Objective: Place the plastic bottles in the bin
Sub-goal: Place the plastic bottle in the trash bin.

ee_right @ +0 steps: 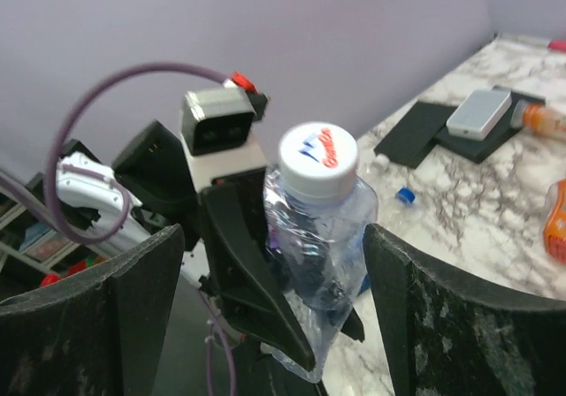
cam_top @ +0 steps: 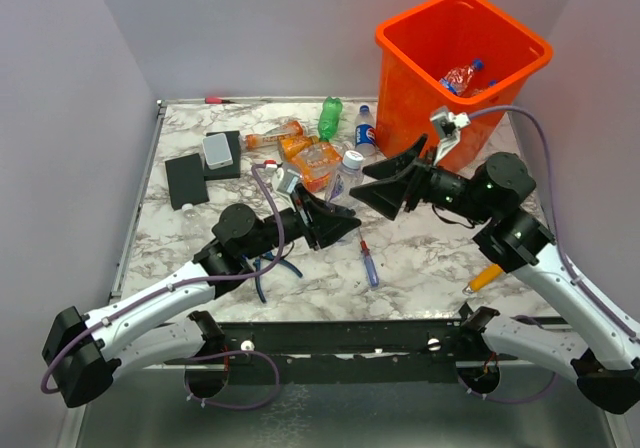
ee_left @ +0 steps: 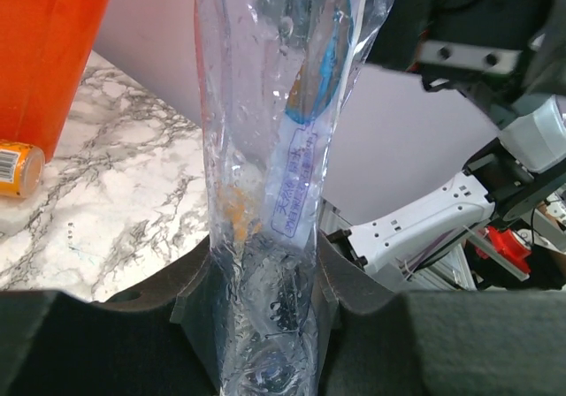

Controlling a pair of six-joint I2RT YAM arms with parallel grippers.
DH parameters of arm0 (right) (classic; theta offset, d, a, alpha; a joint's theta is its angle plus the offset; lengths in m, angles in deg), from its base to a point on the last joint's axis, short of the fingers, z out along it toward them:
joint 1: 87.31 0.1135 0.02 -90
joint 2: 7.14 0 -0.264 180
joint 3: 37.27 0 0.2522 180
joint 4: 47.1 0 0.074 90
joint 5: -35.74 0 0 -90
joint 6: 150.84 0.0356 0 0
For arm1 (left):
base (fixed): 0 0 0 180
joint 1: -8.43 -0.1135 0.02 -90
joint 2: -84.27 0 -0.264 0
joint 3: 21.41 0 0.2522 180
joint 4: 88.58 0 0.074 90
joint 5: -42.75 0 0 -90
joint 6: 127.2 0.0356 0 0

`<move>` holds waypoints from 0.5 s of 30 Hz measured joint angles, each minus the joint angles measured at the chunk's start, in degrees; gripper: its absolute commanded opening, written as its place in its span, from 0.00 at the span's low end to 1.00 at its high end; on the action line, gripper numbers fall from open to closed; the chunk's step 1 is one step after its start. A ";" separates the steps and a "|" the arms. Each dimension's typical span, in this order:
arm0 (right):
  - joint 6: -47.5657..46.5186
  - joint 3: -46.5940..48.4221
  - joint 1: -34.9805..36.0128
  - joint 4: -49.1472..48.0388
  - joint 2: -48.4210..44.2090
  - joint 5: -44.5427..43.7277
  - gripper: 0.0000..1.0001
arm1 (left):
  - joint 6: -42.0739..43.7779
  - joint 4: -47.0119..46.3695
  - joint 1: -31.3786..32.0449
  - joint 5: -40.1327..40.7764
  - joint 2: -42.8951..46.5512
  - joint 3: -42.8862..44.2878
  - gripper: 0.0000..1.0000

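A marble-patterned counter (cam_top: 430, 258) is taken up at its far right by the tall square bright-orange plastic bin (cam_top: 405, 98). Just in front of the bin's left side, the left gripper (ee_left: 265, 259) is closed on a crumpled clear plastic bottle (ee_left: 274, 148) with a white cap. The right gripper (ee_right: 274, 232) has its fingers spread wide either side of that cap, apparently without contact. A green plastic bottle (cam_top: 329, 118) lies left of the bin, and a crushed blue-capped bottle (cam_top: 462, 75) is seen inside it.
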 measured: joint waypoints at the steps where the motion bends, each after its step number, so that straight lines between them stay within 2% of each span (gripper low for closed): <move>1: -0.66 0.94 0.00 0.28 -0.61 -0.92 0.85 | 0.00 -0.28 0.00 0.07 -0.17 0.00 0.14; 7: -3.10 3.69 0.00 0.46 -2.45 -7.48 0.79 | 0.11 -1.25 0.11 0.00 -2.19 0.00 0.13; 13: -3.74 7.56 0.00 0.68 3.69 -9.57 0.76 | 1.09 -1.60 0.13 -0.13 -2.38 0.00 0.13; 15: -3.72 7.54 0.00 1.75 5.38 -9.81 0.72 | 1.40 -1.66 0.13 -0.15 -2.21 0.00 0.13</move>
